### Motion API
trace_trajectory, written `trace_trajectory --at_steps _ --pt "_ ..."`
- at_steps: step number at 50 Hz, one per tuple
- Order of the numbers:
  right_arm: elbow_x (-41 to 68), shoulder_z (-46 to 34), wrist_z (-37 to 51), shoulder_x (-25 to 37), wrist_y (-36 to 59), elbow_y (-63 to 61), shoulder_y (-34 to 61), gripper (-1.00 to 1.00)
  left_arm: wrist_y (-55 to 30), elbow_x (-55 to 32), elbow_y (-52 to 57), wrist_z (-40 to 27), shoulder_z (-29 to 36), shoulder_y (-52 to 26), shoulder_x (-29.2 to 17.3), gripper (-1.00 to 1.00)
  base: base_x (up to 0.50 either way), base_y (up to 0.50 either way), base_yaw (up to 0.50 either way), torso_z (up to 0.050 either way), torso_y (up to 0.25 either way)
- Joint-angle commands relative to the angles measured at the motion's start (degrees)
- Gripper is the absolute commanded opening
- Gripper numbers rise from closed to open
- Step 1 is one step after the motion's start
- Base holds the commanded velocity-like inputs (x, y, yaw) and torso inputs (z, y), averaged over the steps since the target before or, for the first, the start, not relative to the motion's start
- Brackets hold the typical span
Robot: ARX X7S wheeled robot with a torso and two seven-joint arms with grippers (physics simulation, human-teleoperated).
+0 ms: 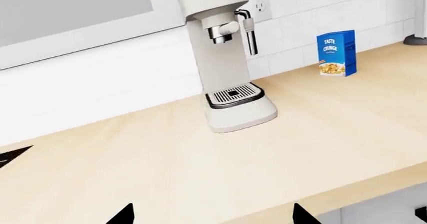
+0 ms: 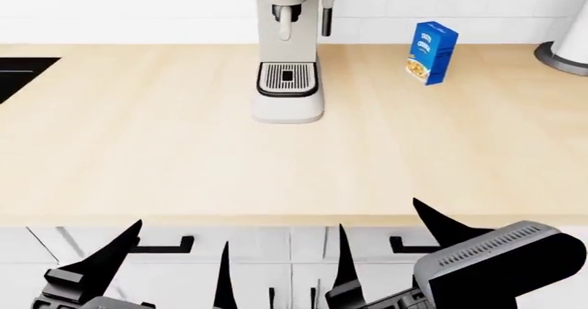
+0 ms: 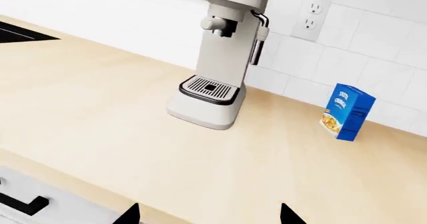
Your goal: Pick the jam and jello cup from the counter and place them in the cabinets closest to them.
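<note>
— Any jam jar on the desk [image 2: 138,151]?
— No; just a coffee machine [image 2: 288,54] and blue box [image 2: 431,52]. Only the wrist views show the wall socket [image 3: 311,15].
— The fingers?
— Left gripper [image 2: 175,271] and right gripper [image 2: 390,243] both spread apart, empty.

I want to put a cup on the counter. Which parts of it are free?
Free: the wide counter stretch between the dark panel and the coffee machine, and the whole front strip. A smaller gap lies between machine and blue box. Tightest at the back right, between the box and a grey base.

Pale wood counter [image 2: 165,151], seemingly tiled wall [image 3: 373,44]
</note>
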Motion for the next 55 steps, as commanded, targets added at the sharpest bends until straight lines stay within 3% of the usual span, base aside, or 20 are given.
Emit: trace_trajectory --at_steps 1,28,55 --pt "-0.1 -0.7 0.0 -0.1 -0.1 0.0 0.8 1.00 0.0 0.1 0.0 0.0 -0.2 0.3 0.2 1.00 -0.04 0.50 0.00 0.000 0.000" --pt "1.9 4.9 0.0 -0.3 4.0 0.0 -2.7 1.00 0.5 1.4 0.0 0.0 -0.1 1.5 -0.6 1.00 -0.04 0.45 0.00 0.000 0.000" --pt "2.1 3.5 0.0 -0.5 3.1 0.0 -1.1 1.00 0.3 0.3 0.0 0.0 0.1 0.2 -0.1 1.00 -0.05 0.50 0.00 0.000 0.000"
